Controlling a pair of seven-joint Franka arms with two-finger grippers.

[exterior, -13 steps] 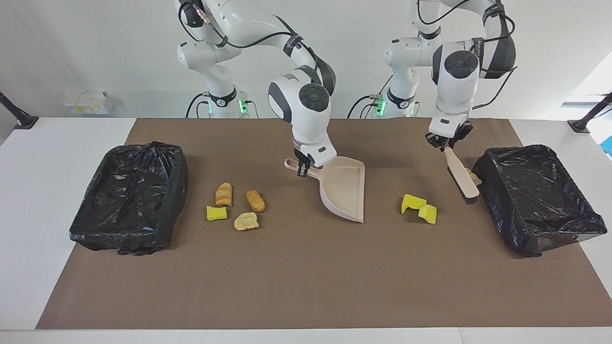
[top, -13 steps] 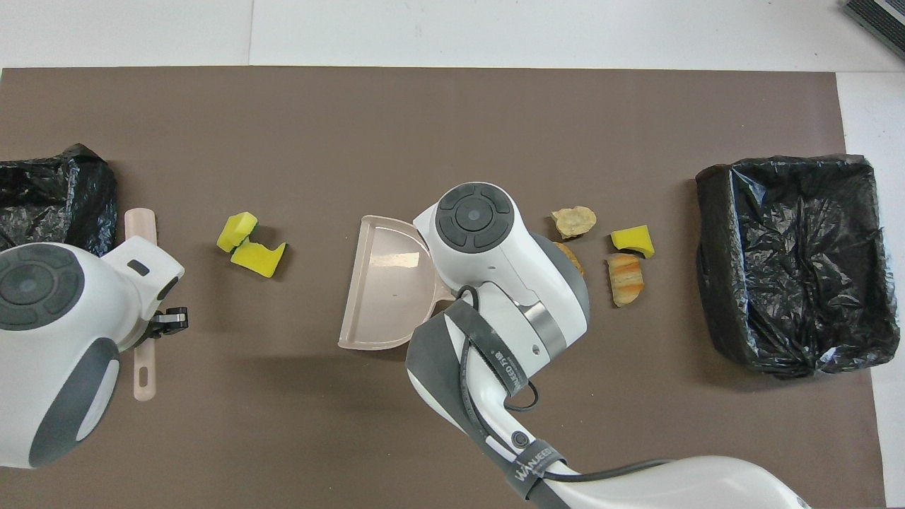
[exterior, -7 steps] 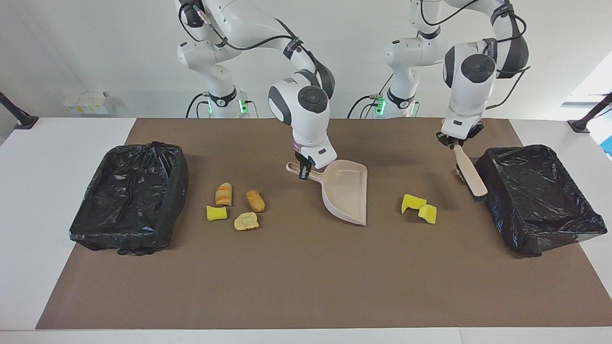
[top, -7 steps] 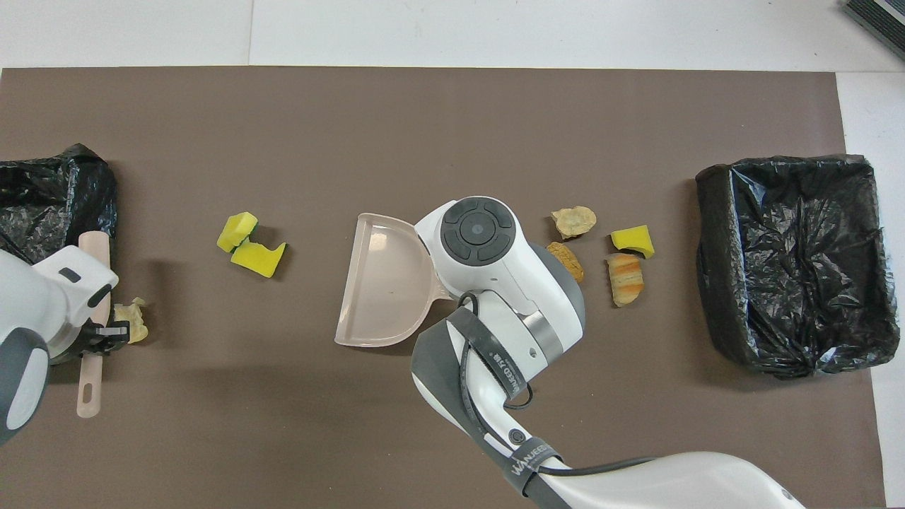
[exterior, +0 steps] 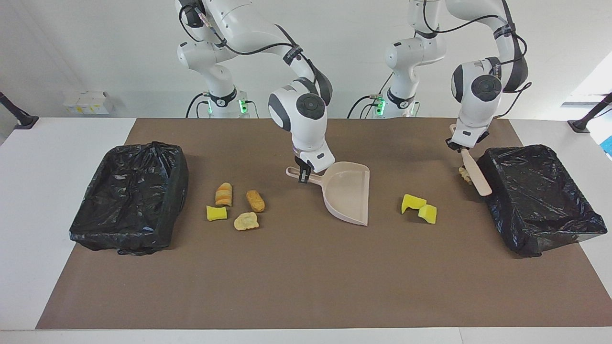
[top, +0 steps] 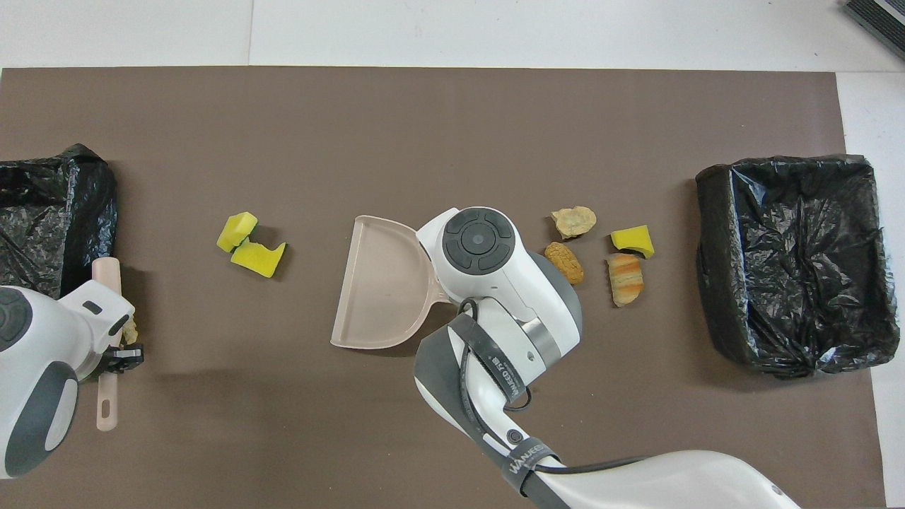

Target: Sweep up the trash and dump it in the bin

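At the mat's (exterior: 306,286) edge toward the right arm's end, a black-lined bin (exterior: 129,198) sits untouched. Beside it the main trash cluster lies where it was: a striped bread piece (exterior: 223,194), a brown chunk (exterior: 255,200), a yellow sponge scrap (exterior: 216,213) and a pale tan chip (exterior: 246,221). Over mid-mat, the right gripper (exterior: 304,174) is clamped on the handle of the beige dustpan (exterior: 351,193). In the last second it has nudged the pan slightly toward the left arm's end, mouth turned to the two yellow sponge pieces (exterior: 419,208), which have not moved. The bigger change is at the left arm's end. The left gripper (exterior: 461,145), jaws closed on the brush (exterior: 473,177), has drawn the brush up against the rim of the second black-lined bin (exterior: 540,196). A small tan scrap (exterior: 464,173) now shows beside the brush. By the look of it nothing is in the pan or either bin yet; both tools are gripped and sweeping is just starting, probably with that scrap or the sponges. The mat is plain brown and flat on a white table (exterior: 48,191). The wall is bare white, with a small white box (exterior: 88,102) at the table's edge nearest the robots and black posts (exterior: 19,117) at its corners.
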